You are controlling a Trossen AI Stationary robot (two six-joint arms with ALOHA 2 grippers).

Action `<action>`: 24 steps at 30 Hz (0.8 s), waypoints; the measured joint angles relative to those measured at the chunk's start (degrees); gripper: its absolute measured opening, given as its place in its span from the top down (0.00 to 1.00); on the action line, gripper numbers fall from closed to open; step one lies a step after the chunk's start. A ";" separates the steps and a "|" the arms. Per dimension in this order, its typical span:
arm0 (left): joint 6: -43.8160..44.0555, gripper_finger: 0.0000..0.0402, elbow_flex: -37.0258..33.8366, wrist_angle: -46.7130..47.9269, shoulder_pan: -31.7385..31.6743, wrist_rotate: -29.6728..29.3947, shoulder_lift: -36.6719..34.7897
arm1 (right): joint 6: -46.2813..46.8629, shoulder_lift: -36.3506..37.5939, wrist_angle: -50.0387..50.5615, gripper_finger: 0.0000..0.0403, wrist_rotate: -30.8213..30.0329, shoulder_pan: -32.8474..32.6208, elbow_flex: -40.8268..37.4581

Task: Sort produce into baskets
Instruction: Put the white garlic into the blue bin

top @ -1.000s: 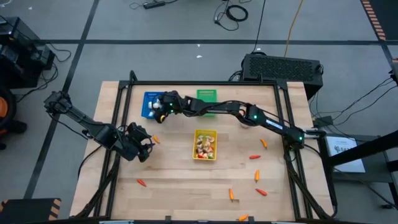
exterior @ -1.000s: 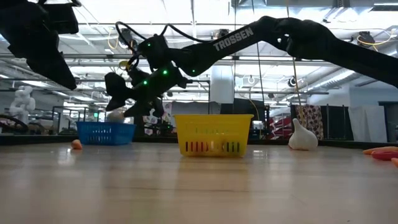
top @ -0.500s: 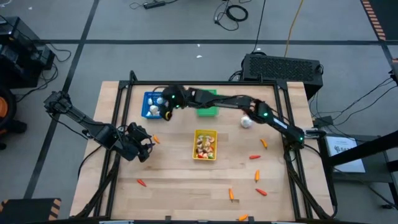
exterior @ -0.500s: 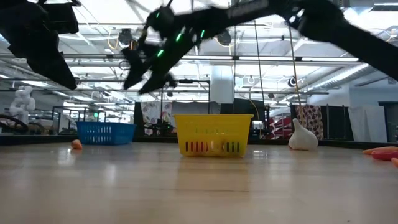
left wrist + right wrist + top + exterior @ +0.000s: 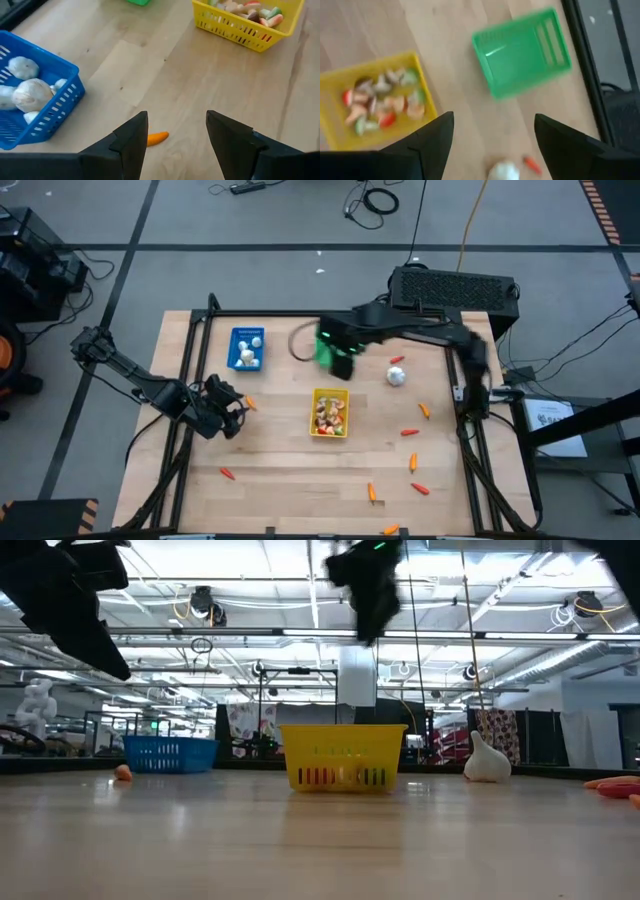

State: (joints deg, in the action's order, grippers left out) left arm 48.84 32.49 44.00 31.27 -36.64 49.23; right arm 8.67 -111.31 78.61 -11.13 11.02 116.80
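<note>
I am seeing the wooden table [image 5: 280, 460] with three baskets near its far half. The yellow basket [image 5: 330, 412] is standing in the middle, holding mixed produce. The blue basket [image 5: 246, 348] is holding white bulbs [image 5: 31, 95], and the green basket [image 5: 521, 51] is looking empty. My right gripper [image 5: 492, 145] is hanging high above the green basket, its fingers spread wide and holding nothing. My left gripper [image 5: 176, 145] is waiting well above the table, part open and also empty. Another white bulb [image 5: 397, 376] and more carrots [image 5: 419, 488] are lying scattered on the table.
</note>
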 joint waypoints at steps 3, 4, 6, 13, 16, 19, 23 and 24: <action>-1.44 0.48 0.00 -0.02 0.00 -1.30 0.00 | 6.29 11.69 -4.72 0.35 -1.46 -1.91 -14.92; -2.12 0.48 0.00 -0.03 0.00 -1.84 0.00 | 8.61 15.47 -7.10 0.36 -1.91 -2.57 -19.99; -3.57 0.48 0.00 -0.38 0.00 -4.29 0.00 | 13.81 23.03 -13.05 0.36 -3.05 -4.03 -30.90; -12.88 0.48 -0.02 -9.36 -0.90 -11.58 0.60 | 27.46 40.69 -33.17 0.38 -5.52 -8.11 -60.72; -15.51 0.48 -0.02 -11.66 -1.90 -10.45 0.66 | 26.82 43.68 -40.37 0.39 -6.27 -9.15 -68.38; -16.24 0.48 -0.02 -12.15 -2.78 -9.30 0.66 | 23.19 44.39 -43.50 0.41 -10.04 -10.30 -72.61; -15.17 0.48 -0.02 -12.13 -3.55 -7.02 0.66 | 21.61 44.39 -43.76 0.42 -13.13 -10.85 -74.83; -14.81 0.48 -0.02 -12.11 -3.56 -6.86 0.66 | 21.68 44.39 -43.70 0.43 -13.21 -10.83 -75.16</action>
State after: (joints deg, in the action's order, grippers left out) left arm 34.03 32.47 31.89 27.70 -43.50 49.89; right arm 30.35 -66.92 34.92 -24.34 0.19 41.64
